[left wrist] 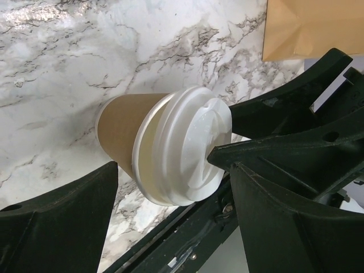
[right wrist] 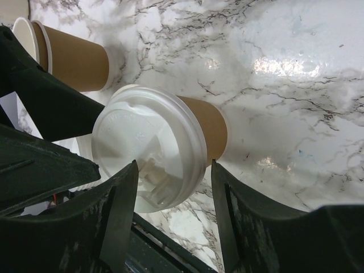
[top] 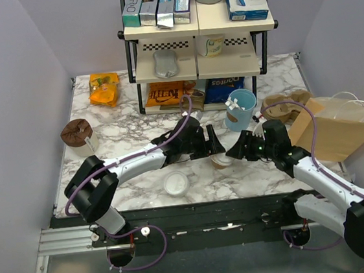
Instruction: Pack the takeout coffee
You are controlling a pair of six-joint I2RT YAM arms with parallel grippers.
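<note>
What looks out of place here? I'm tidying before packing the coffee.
The brown paper bag seems tipped on its side at the right edge of the table, not standing open. A loose white lid sits alone near the front edge. The takeout coffee looks upright and unspilled.

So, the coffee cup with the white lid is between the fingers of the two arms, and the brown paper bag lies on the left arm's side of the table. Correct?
Not quite: the top external view shows the brown paper bag on the right arm's side of the table. The lidded coffee cup is indeed between the left fingers and the right fingers.
</note>
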